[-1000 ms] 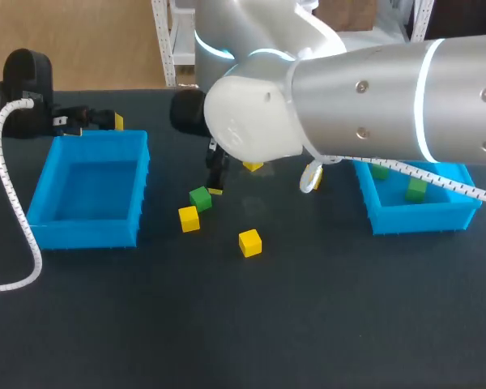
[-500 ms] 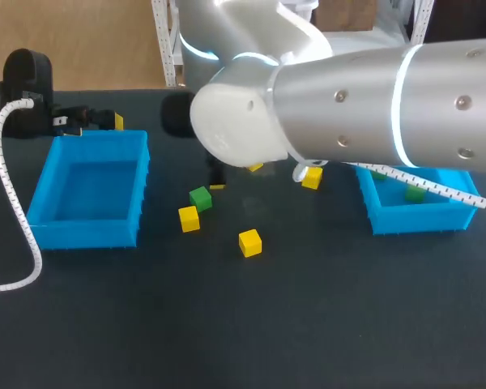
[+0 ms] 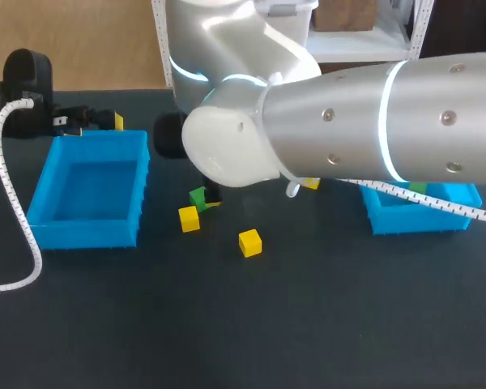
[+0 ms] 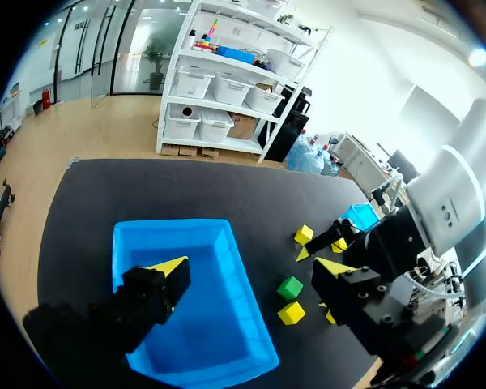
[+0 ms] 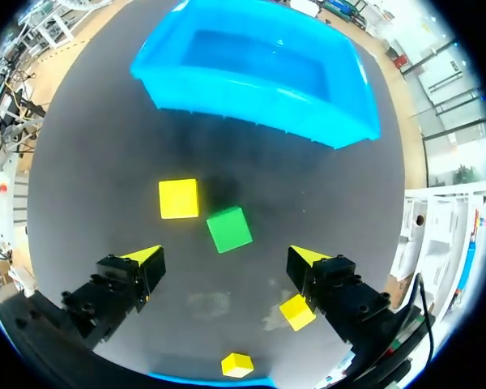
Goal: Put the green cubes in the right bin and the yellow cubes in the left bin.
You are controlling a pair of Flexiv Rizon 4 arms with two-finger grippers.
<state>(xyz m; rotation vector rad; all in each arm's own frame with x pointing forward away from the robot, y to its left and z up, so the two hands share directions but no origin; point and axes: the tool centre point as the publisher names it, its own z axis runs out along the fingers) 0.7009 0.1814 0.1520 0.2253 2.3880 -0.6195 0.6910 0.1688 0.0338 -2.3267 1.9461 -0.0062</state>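
R gripper (image 5: 225,258) spread wide, pinching nothing, over green cube (image 5: 228,229) mid-table. Yellow cube (image 3: 189,218) sits close at its 7 o'clock. Square fingers to cube's sides, drop straight, don't nudge yellow. Right bin (image 3: 421,220) at 3 o'clock. L gripper (image 4: 251,267) spread, empty.

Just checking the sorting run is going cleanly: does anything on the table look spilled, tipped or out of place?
Nothing stands out. The left bin and right bin sit upright; the green cube and yellow cubes lie loose on the table between them, simply unsorted.
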